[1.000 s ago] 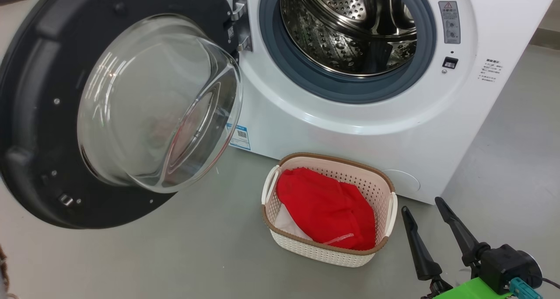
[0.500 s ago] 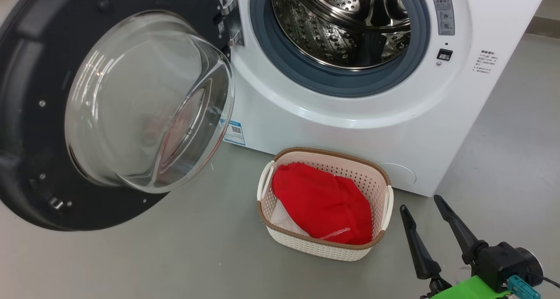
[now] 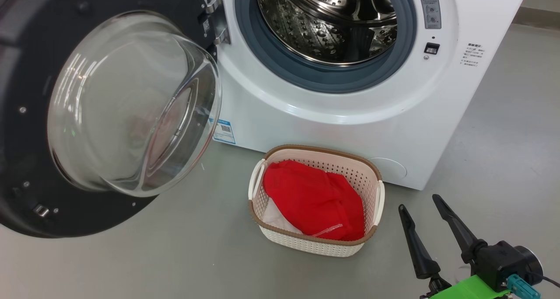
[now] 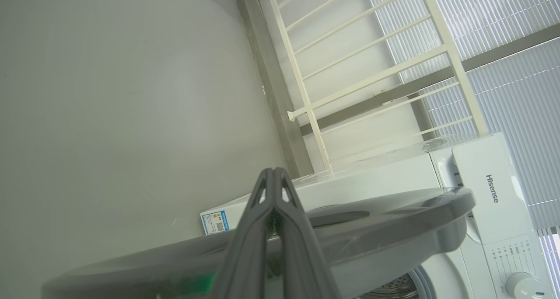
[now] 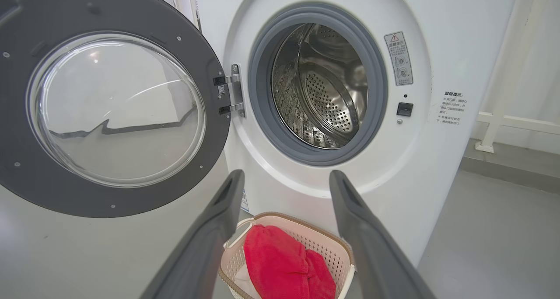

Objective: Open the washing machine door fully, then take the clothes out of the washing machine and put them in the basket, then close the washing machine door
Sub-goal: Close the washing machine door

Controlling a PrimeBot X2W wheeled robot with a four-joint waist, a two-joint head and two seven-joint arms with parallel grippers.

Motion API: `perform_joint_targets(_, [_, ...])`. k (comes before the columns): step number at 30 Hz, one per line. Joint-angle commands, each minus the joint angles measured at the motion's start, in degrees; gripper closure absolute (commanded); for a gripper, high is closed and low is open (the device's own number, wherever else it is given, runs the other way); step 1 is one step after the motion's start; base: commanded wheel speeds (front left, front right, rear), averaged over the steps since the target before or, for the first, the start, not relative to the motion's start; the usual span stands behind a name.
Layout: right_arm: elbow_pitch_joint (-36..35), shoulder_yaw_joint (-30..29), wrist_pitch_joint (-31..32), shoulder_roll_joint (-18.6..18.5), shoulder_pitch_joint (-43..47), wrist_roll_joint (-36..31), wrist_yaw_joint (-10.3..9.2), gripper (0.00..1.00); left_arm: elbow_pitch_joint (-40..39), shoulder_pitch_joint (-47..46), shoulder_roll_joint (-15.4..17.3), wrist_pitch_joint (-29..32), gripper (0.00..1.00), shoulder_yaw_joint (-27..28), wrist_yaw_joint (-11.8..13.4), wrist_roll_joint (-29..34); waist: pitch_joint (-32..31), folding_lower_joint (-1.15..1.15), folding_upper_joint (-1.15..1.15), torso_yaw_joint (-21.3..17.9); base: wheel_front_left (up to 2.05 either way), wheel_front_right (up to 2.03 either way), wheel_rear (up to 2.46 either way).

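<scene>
- The washing machine [image 3: 350,115] is big and white, and it stands on a grey floor [image 3: 197,255].
- The washing machine door [image 3: 17,168] is swung wide open to the left. It hangs from a metal hinge [image 3: 214,15].
- The door has a wide black rim, and a round glass window [image 3: 131,102] sticks out of it like a bowl.
- Inside the machine I can see a shiny steel drum [image 3: 323,23] full of little holes. A grey rubber ring [image 3: 280,67] goes around the hole.
- I see no cloth in the part of the drum that shows.
- A small blue label [image 3: 224,131] sits low on the front of the machine, close to the door's glass.
- The basket [image 3: 306,244] is on the floor, just in front of the machine. It is cream with holes and a brown rim.
- The red clothes [image 3: 315,198] lie bunched up inside the basket. A bit of white cloth [image 3: 275,218] peeks out at the left under them.
- The right gripper [image 3: 418,203] hovers to the right of the basket, not touching it. Its two dark fingers are spread apart and nothing is between them.
- The left gripper [image 4: 273,172] has its two fingers pressed tight together, and it holds nothing.
- It is up by the grey outer edge of the open door. I cannot tell if it touches the door.
- Behind the machine there is a cream railing [image 4: 372,78].
</scene>
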Motion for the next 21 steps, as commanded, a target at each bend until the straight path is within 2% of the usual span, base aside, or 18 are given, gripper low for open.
perform_joint_targets(1, [-1.82, 1.51, 0.16, -0.81, -1.69, -0.35, 0.35, 0.0, -1.11, -2.14, 3.94, 0.55, 1.0, 0.43, -0.73, -0.24, 0.04, 0.0, 0.0, -0.16, 0.0, 0.0, 0.0])
perform_joint_targets(8, [-1.84, 1.13, 0.02, -0.82, -1.37, -0.27, 0.35, 0.0, 0.06, -2.02, 3.56, 3.42, 1.0, 0.13, -2.69, -1.48, -0.2, 0.0, 0.0, -0.43, 0.0, 0.0, 0.0])
perform_joint_targets(21, [-1.65, 0.73, -0.64, -0.66, -1.35, -0.06, 0.35, 0.0, -2.52, -0.14, 0.38, 9.0, 1.0, -0.61, -5.41, -4.04, -0.46, 0.0, 0.0, 1.04, 0.0, 0.0, 0.0])
